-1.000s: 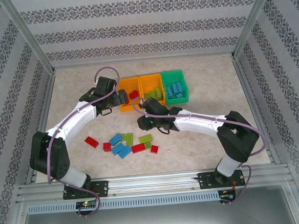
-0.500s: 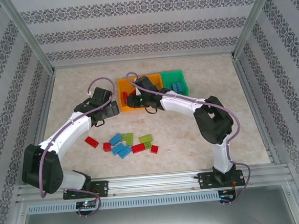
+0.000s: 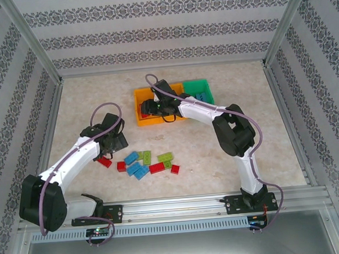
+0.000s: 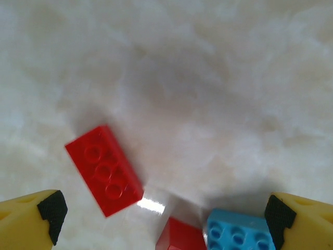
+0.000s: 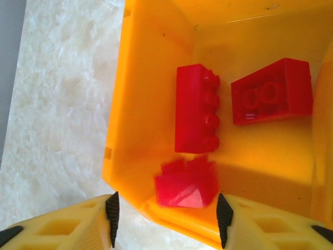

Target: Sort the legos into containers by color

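- Loose legos [image 3: 143, 164] lie on the worktop [image 3: 250, 121] nearest the arm bases. They are red, blue and light green bricks in a tight cluster.
- One red brick [image 4: 104, 170] lies flat and hollow side up, just off the left end of that cluster.
- The left gripper [image 4: 164, 213] hangs over that spot, low above the worktop. Its jaws are wide apart, hold nothing and touch nothing.
- In the left wrist view, a second red brick [image 4: 179, 237] and a blue brick [image 4: 239, 234] lie side by side, touching, at the bottom edge between the tips.
- Farther back are the containers, joined in a row: left orange bin [image 5: 140, 104], middle orange bin [image 3: 175, 90], green bin [image 3: 197, 83].
- Blue bricks [image 3: 200, 96] lie in the green bin.
- The right arm [image 3: 200, 110] lies across the middle bin and hides most of its inside.
- The right gripper [image 5: 167, 213] is above the left orange bin's near rim, jaws half open.
- A blurred red piece [image 5: 186, 182] shows between the tips, with a clear gap to the left pad, so it is not clamped.
- Two red bricks [image 5: 196, 108] already lie on that bin's floor.
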`<state>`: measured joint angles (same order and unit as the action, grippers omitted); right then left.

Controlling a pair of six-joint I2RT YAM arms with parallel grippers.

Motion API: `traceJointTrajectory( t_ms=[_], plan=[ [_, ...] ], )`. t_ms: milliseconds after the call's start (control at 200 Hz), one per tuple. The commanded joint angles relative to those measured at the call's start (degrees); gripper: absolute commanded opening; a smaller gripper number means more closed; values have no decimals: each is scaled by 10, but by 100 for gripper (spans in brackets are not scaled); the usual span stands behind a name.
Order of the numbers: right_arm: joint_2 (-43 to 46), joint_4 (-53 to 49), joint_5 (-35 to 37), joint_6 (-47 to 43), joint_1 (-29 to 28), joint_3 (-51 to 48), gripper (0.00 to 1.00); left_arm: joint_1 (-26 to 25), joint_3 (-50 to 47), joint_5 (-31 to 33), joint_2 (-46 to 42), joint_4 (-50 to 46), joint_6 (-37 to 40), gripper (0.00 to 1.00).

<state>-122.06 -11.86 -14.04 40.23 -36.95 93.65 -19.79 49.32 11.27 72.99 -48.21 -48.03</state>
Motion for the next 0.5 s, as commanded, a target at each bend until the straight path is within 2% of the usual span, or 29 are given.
traceJointTrajectory(
  t_ms=[0,225,495],
  plan=[
    [-13,4,-2,11,5,11,59,5,-15,-32,-15,-65,-70,99],
    [4,20,-19,10,-2,4,67,7,-37,-51,-18,-74,-109,99],
    [42,38,-20,-1,-15,-25,69,54,-84,-79,-28,-30,-131,100]
  ],
)
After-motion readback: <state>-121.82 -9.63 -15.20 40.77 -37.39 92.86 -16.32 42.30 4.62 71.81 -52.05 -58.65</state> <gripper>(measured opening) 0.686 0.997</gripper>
